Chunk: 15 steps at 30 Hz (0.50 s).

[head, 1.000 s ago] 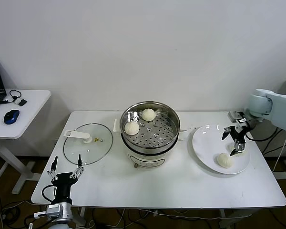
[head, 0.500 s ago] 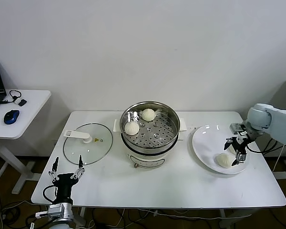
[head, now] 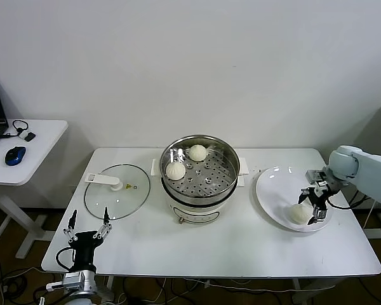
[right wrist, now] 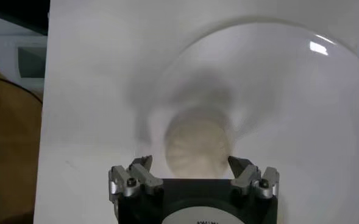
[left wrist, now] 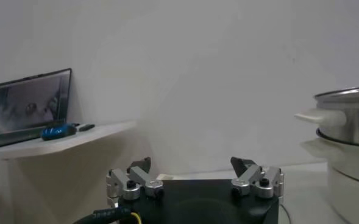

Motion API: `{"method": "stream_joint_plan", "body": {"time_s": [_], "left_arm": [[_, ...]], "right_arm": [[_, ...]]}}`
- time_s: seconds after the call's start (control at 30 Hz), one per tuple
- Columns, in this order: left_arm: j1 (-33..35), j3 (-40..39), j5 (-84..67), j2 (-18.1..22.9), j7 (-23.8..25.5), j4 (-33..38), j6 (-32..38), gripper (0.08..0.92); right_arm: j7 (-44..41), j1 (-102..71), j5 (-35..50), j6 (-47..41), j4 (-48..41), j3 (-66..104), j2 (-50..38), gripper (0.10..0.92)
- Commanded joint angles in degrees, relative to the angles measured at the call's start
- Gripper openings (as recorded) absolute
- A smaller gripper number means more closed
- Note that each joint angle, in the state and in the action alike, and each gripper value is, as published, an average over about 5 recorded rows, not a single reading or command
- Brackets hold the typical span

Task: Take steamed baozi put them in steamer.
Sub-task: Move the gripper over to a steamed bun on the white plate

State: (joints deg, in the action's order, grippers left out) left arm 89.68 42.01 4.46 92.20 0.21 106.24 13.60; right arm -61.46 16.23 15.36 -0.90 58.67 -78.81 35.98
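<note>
The steel steamer [head: 200,170] stands at the table's middle with two baozi [head: 175,170] [head: 197,152] on its perforated tray. Two more baozi [head: 299,213] lie on the white plate [head: 274,190] at the right. My right gripper [head: 310,207] is open, low over one of them, its fingers standing either side of it. In the right wrist view the baozi [right wrist: 197,148] sits just ahead of the open right gripper [right wrist: 190,163]. My left gripper [head: 87,225] is open and parked at the table's front left, empty in the left wrist view [left wrist: 193,163].
A flat glass lid [head: 117,191] lies left of the steamer. A side desk [head: 25,149] with a blue mouse [head: 15,155] stands at far left. The steamer's rim [left wrist: 350,97] shows in the left wrist view.
My right gripper has come down and toward the front onto the plate, from above the baozi to straddling it. The left arm has not moved.
</note>
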Motion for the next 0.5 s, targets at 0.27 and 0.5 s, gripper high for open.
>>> {"method": "stream_joint_plan", "body": {"time_s": [0.27, 0.5], "left_arm": [[0.01, -0.08, 0.04, -0.01, 0.01, -0.02, 0.2, 0.823], [0.17, -0.07, 0.0, -0.05, 0.01, 0.04, 0.3, 0.823]], "right_arm": [[0.19, -3.03, -1.59, 1.58, -4.0, 3.75, 1.91, 0.823], [0.09, -3.08, -1.68, 1.15, -3.45, 3.62, 2.06, 0.823]]}}
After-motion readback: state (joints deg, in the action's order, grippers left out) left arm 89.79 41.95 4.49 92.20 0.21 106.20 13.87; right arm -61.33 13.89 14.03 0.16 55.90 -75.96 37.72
